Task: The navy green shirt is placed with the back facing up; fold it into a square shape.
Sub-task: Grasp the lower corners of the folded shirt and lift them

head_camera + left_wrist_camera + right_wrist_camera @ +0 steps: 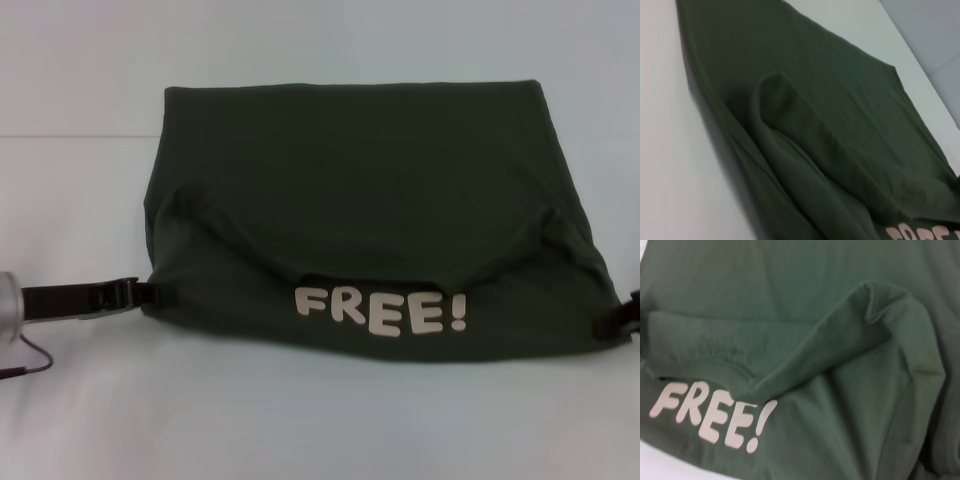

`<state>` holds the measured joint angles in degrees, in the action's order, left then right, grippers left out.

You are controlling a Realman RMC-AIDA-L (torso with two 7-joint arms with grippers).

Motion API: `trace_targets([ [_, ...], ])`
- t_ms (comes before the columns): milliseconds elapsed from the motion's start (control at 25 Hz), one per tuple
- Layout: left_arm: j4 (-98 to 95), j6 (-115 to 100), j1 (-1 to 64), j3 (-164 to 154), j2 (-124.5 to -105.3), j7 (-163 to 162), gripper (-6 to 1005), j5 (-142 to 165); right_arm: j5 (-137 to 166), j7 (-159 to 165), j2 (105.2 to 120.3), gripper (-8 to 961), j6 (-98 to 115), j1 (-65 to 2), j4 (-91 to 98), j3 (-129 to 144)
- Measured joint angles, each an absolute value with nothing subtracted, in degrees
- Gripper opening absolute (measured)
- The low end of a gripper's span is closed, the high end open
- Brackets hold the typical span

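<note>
The navy green shirt (pixel 350 190) lies in the middle of the table as a wide, folded block. Its near part is turned over, so the cream lettering "FREE!" (pixel 380 312) faces up along the near edge. A curved fold ridge runs across the cloth above the lettering. My left gripper (pixel 150 293) lies low on the table, touching the shirt's near left corner. At the near right corner is my right gripper (pixel 612 322), mostly cut off by the picture's edge. The wrist views show the shirt (pixel 815 125) and its folds (pixel 815 315) close up, and none of my fingers.
The white table (pixel 300 420) reaches around the shirt on all sides. A thin dark cable (pixel 30 362) hangs under my left arm at the near left.
</note>
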<state>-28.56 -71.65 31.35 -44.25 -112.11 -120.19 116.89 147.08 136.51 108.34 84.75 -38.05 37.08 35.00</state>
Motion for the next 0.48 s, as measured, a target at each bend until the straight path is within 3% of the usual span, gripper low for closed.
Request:
trace_targets([
  [480,-34.22,-91.15,31.46,-43.7,-109.6,-129.2,49,130.38,147.71,124.71,107.9,34,100.29,-34.0,36.47,35.94],
])
